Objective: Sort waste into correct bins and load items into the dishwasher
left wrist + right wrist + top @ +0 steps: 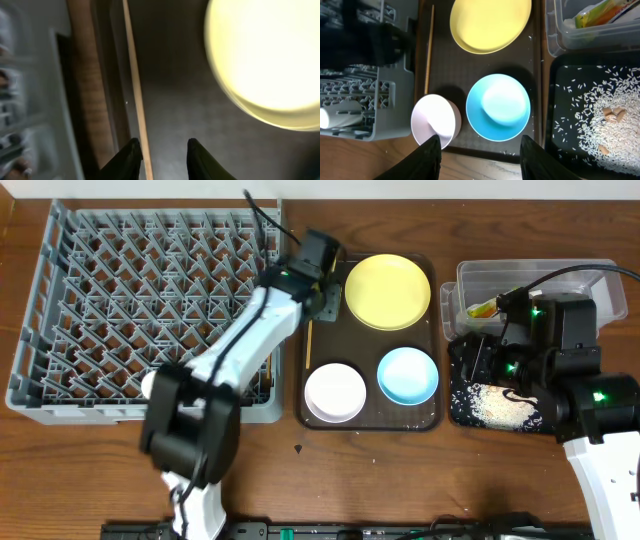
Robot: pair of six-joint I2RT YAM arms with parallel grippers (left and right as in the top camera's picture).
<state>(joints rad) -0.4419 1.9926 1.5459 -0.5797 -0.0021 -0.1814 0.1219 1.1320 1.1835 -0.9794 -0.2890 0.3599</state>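
A thin wooden chopstick point(136, 90) lies along the left edge of the brown tray point(370, 345), close to the dish rack point(150, 310). My left gripper point(162, 157) hangs over it, open, with the stick lying on the tray well below the fingers. The yellow plate point(387, 290), white bowl point(335, 392) and light-blue bowl point(407, 375) sit on the brown tray. My right gripper point(482, 160) is open and holds nothing, high up near the brown tray's right edge. The wrapper point(592, 14) lies in the clear tub point(530, 270). Rice point(605, 115) covers the black tray point(560, 125).
The rack fills the left side of the table, its near corner close to the white bowl point(435, 120). My left arm point(240, 350) crosses the rack's right edge. The clear tub and black tray stand right of the brown tray, under my right arm point(575, 370).
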